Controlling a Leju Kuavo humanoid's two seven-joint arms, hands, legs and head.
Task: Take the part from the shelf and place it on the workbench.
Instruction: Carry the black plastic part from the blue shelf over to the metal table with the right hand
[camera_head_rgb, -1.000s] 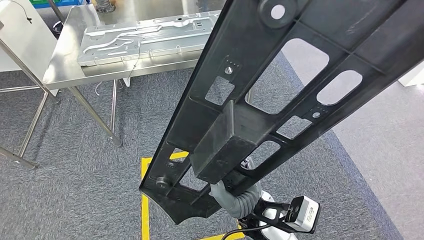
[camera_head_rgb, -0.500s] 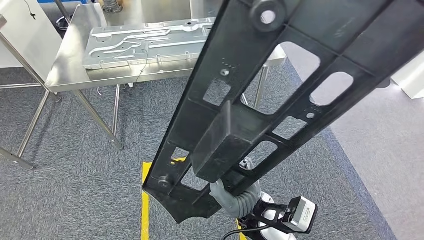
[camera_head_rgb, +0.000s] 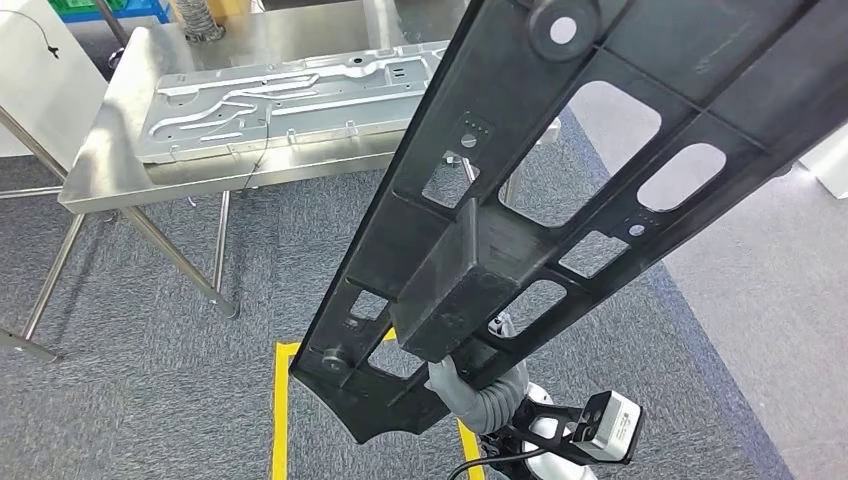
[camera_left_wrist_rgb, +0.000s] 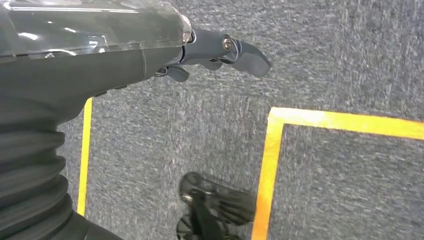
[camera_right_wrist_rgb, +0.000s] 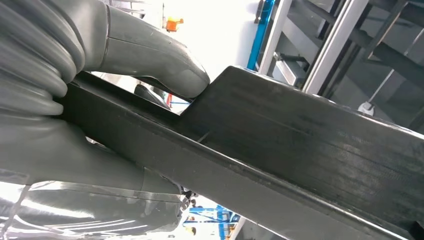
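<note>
a steel workbench (camera_head_rgb: 110, 165) on thin metal legs stood on grey carpet (camera_head_rgb: 130, 380). a long pressed metal panel (camera_head_rgb: 290, 100), ribbed and grooved, lay flat along its top, reaching most of the way from one end toward the other, with a bare strip of steel in front of it. yellow tape lines (camera_head_rgb: 278, 420) marked a square corner on the carpet in front of the bench; the left wrist view showed similar lines.
</note>
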